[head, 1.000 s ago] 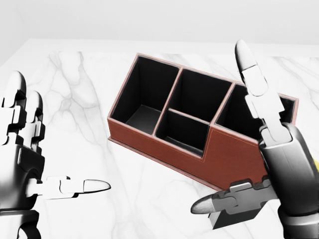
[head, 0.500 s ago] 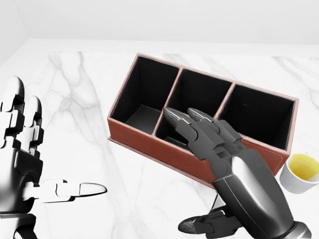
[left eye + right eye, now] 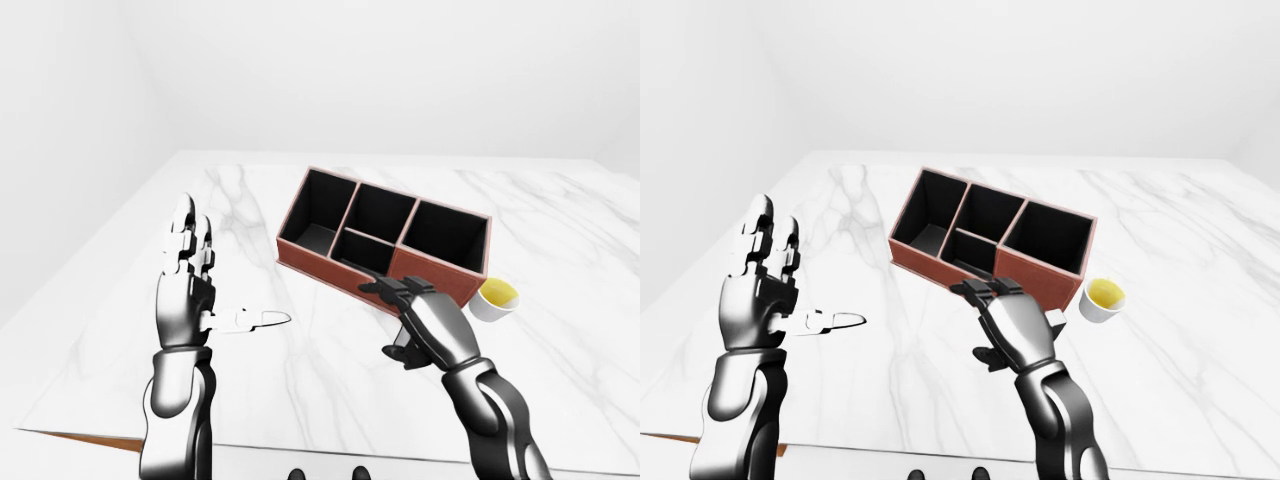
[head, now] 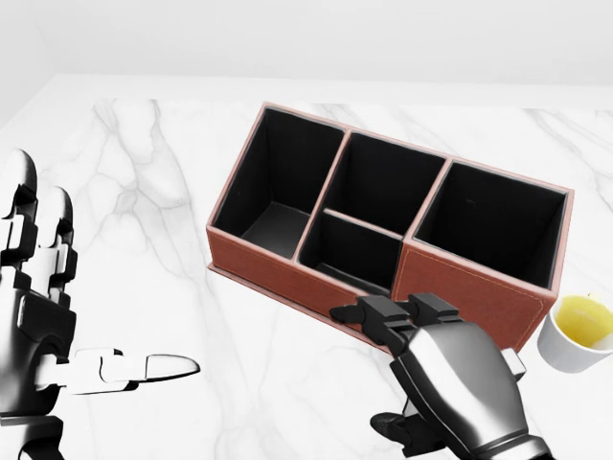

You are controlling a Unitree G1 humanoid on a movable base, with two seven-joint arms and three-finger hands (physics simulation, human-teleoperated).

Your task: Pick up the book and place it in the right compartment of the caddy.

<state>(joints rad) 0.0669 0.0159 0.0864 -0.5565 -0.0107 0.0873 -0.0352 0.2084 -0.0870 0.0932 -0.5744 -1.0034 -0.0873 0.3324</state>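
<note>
The red-brown caddy (image 4: 278, 273) with black compartments lies slanted on the marble table; its right compartment (image 4: 488, 220) holds nothing. My right hand (image 4: 383, 369) is palm down just below the caddy's right end, fingers partly bent and thumb sticking out to the left, open over the dark book. Of the book (image 4: 513, 365) only a small grey corner shows past the hand; the rest is hidden. My left hand (image 4: 86, 316) stands open at the left, fingers upright and thumb pointing right, holding nothing.
A white cup of yellow liquid (image 4: 578, 331) stands close to the caddy's lower right corner, right of my right hand. The marble table (image 3: 250, 220) ends in an edge (image 3: 90, 435) at the bottom of the left-eye view.
My right hand swung down from upright with its fingers spread, then partly bent its fingers over the book, covering it. The left hand sank slightly.
</note>
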